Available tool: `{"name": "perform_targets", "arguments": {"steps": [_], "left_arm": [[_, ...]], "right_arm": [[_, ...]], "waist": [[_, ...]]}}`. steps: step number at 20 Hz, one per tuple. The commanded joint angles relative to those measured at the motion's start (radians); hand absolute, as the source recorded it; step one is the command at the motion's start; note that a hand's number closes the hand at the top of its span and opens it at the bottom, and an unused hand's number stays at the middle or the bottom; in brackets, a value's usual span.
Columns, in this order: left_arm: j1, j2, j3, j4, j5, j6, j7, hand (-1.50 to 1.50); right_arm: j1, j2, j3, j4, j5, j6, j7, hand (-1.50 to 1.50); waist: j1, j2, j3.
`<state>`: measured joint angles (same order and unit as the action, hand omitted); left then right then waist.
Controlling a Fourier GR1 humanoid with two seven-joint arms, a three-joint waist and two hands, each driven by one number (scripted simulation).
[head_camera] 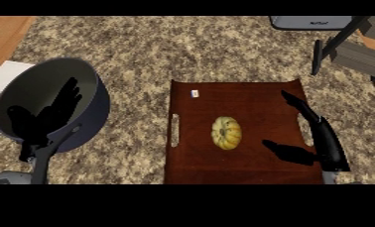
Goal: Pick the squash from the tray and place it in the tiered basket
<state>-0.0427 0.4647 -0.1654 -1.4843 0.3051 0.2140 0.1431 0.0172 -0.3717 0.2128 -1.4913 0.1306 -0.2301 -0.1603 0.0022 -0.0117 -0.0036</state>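
Right hand (322, 139) in the head view sits over the tray's (242, 171) right handle slot, at about three o'clock from the squash (226, 133), fingers straight out toward eleven, thumb splayed toward nine, holding nothing. Squash lies near the tray's middle, well apart from my fingers. It's a ribbed yellow oval with its long axis running twelve to six; which end carries the stem I can't tell. So I'd slide in toward nine and close across the short width, thumb on the near flank, fingers on the far one, rather than along the length where it could roll out. Left hand (51, 117) rests open over the blue-grey saucepan (92, 80) at nine o'clock. Dark frame (333, 47) at one o'clock is probably the tiered basket.
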Motion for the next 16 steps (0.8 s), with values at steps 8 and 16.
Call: {"name": "perform_targets", "arguments": {"steps": [8,16], "left_arm": [[0.111,0.077,0.02,0.051,0.005,-0.056,-0.012,0.0],[0.08,0.056,0.027,0.107,0.011,-0.068,-0.028,0.0]], "right_arm": [[-0.093,-0.128,0.277,-0.211,0.307,0.223,0.652,-1.5],[-0.356,0.062,0.331,-0.31,0.281,0.417,1.156,-1.5]], "waist": [[0.029,0.006,-0.005],[0.009,0.011,0.001]]}}
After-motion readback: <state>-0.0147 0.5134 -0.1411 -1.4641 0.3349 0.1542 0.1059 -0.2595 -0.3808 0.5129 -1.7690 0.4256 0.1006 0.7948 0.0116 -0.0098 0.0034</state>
